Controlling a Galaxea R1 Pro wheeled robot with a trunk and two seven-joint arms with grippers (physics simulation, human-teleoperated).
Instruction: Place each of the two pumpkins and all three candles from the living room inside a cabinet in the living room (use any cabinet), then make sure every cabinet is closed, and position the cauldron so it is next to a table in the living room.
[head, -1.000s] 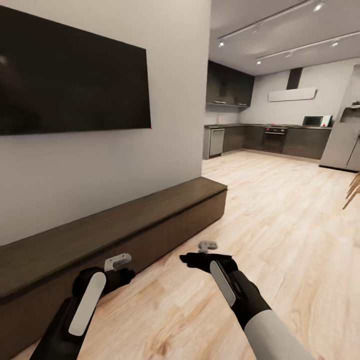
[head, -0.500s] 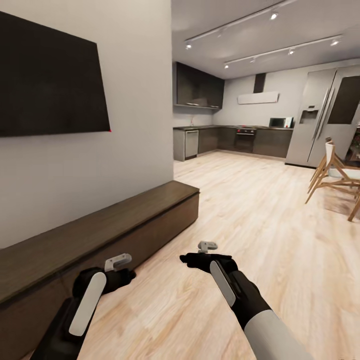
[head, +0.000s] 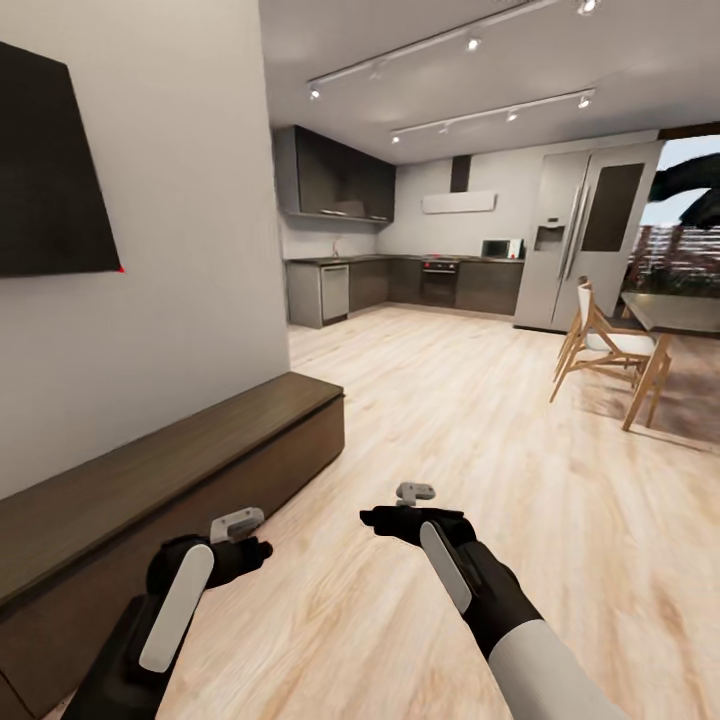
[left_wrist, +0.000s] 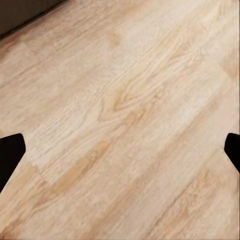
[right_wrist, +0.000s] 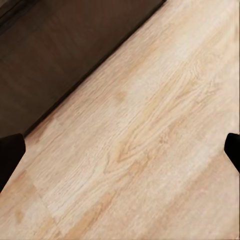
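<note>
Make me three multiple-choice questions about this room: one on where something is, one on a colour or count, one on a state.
1. Where is the refrigerator?
A. At the far kitchen wall
B. Beside the TV
C. On the cabinet

2. What colour is the cabinet?
A. White
B. Dark brown
C. Orange

3. How do the left gripper's jaws stand?
A. Shut on a pumpkin
B. Shut on a candle
C. Open, holding nothing

Answers:
1. A, it stands past the wood floor by the kitchen cupboards.
2. B, its top and front are dark brown wood.
3. C, the left wrist view shows bare floor between spread fingertips.
</note>
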